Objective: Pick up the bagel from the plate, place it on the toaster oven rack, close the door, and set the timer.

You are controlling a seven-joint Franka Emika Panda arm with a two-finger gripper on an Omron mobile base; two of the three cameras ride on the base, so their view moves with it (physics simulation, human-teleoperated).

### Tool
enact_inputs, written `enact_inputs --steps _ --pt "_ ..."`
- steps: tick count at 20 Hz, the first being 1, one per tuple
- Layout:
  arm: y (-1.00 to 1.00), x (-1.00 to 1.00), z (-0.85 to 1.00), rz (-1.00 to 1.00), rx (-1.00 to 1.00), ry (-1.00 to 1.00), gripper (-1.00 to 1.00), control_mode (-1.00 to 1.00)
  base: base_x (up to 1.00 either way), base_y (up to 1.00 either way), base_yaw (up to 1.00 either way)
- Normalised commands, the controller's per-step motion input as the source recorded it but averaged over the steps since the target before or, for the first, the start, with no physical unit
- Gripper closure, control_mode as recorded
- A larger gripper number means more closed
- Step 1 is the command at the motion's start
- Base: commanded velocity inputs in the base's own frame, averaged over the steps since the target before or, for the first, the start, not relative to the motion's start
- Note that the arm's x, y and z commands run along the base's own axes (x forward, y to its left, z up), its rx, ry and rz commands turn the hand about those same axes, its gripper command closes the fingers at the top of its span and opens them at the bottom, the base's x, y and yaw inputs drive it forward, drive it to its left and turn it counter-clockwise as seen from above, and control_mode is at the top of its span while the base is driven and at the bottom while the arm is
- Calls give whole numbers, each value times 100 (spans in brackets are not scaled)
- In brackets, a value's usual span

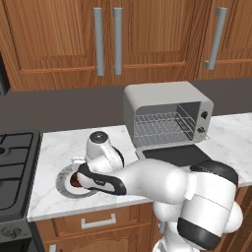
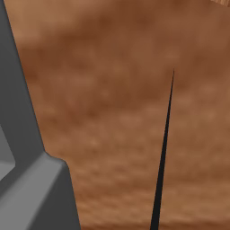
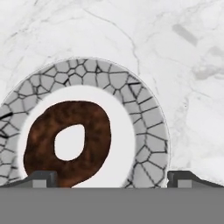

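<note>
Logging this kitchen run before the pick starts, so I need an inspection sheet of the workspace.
Surface: white marble counter.
Job's things: bagel lies on the plate; toaster oven has its door folded down, rack bare.
Clutter: nothing seen.
Grippers: gripper open above the plate, one of its fingers over the bagel's edge.
Cables: nothing seen.
Surroundings: stove on one side, wooden cabinets above.

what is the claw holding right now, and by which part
Nothing. The claw is open above the plate, its tips apart, and the bagel lies flat, ungripped.
</note>
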Motion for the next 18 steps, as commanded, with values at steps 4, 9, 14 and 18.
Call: enact_inputs --steps 4,9,14,18 --pt "4 14 -10 0 0 0 -100 -100 0 0 0" --pt "9 12 -12 0 0 0 -100 -100 0 0 0" --pt "29 10 -17 0 0 0 -100 -100 0 0 0" --pt "0 6 -15 0 0 0 -100 -100 0 0 0"
